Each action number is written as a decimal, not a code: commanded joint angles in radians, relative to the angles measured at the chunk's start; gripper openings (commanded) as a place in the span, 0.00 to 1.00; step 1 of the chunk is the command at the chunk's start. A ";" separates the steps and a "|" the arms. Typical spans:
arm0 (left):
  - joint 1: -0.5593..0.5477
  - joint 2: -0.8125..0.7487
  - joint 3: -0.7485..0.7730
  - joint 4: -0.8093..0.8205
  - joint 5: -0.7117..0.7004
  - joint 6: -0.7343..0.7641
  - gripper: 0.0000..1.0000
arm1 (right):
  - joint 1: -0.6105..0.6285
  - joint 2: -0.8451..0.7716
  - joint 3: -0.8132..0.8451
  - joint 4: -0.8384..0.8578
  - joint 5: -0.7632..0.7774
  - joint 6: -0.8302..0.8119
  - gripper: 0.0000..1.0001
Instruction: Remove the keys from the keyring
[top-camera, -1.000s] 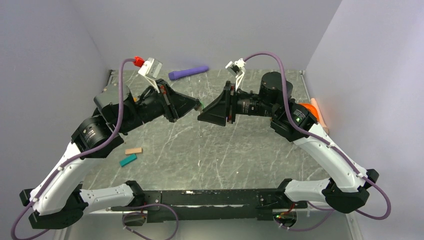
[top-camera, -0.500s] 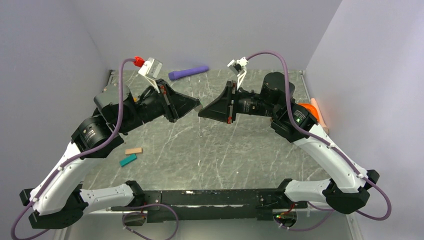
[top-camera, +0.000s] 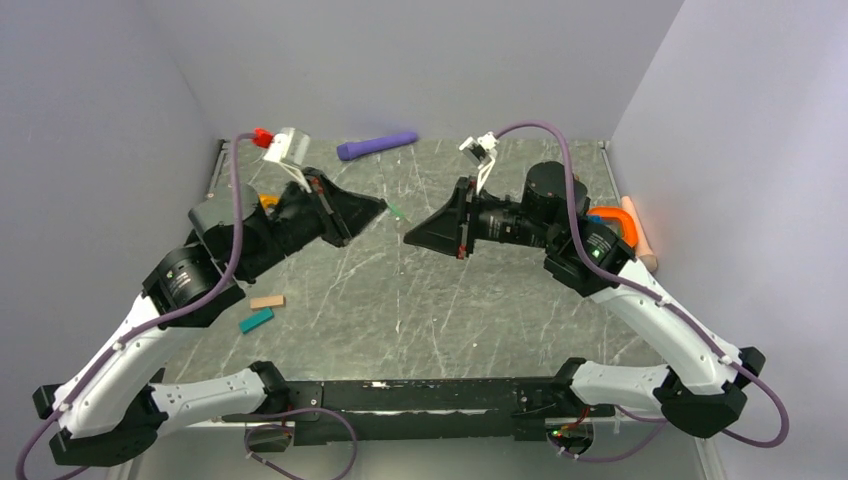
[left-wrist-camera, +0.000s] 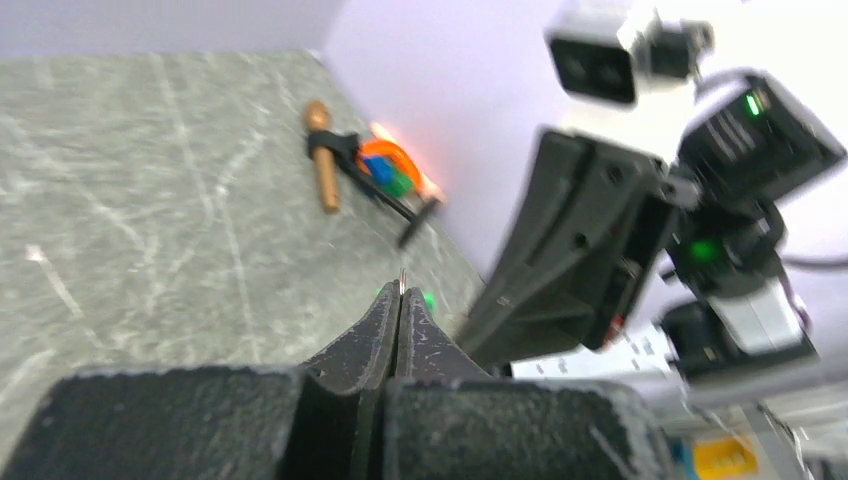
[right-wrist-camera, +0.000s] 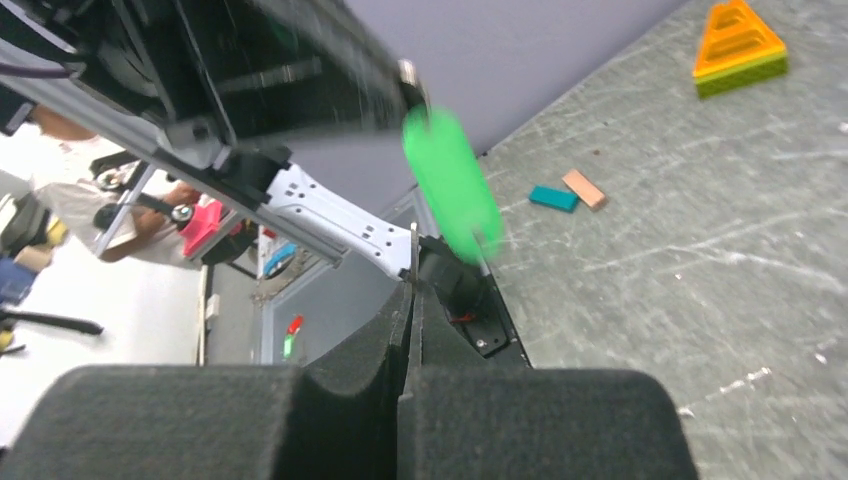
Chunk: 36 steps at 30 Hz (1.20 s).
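Left gripper (top-camera: 384, 207) pinches the green key (top-camera: 397, 212), its head sticking out: separation unfinished.
Right gripper (top-camera: 408, 238), closed, likely grips the keyring and must hold it as the key is pulled away.

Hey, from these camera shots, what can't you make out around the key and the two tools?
Ring: too thin for the top view; the metal sliver at the left tool tip, left wrist view, is part of the key.
Key: smeared by motion blur in the right wrist view, so its attachment is unclear.
Key, left wrist view: mostly hidden behind that tool's fingers.
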 joint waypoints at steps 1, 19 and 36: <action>0.026 -0.084 -0.029 0.078 -0.233 -0.033 0.00 | -0.008 -0.099 -0.031 -0.015 0.036 -0.011 0.00; 0.075 0.037 -0.004 -0.187 -0.270 -0.047 0.00 | -0.008 -0.210 -0.137 -0.230 0.306 -0.011 0.00; 0.334 0.294 -0.407 -0.047 0.016 -0.162 0.00 | -0.009 -0.325 -0.186 -0.400 0.499 0.032 0.00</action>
